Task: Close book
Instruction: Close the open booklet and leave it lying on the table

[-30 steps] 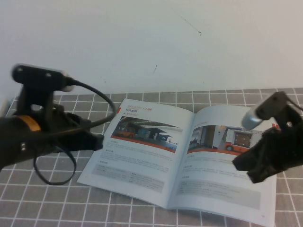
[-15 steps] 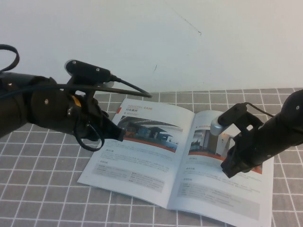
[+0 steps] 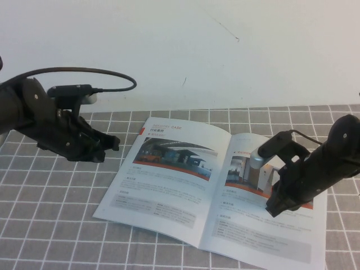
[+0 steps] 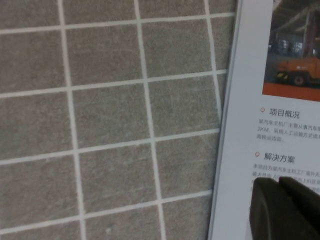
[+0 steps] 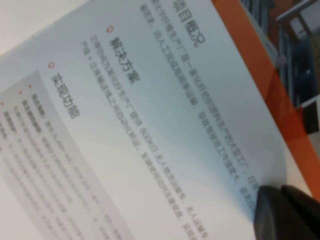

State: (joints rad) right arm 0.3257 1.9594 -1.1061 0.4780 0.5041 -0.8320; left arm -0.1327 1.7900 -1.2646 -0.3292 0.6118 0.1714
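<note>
Booklet (image 3: 169, 197) lay open on the counter (image 3: 56, 236), right pincer (image 3: 274, 207) over its right page, left pincer (image 3: 114, 142) just beside its left edge (only wrist views showed both closed).

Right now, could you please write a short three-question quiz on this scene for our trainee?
1. True or false: the book lies closed on the cloth.
2. The right gripper is over which page? A) the left page B) the right page C) neither
3. Fill in: the left gripper is over the cloth, beside the book's ____ edge.

Key: 1 false, the book lies open; 2 B; 3 left.
</note>
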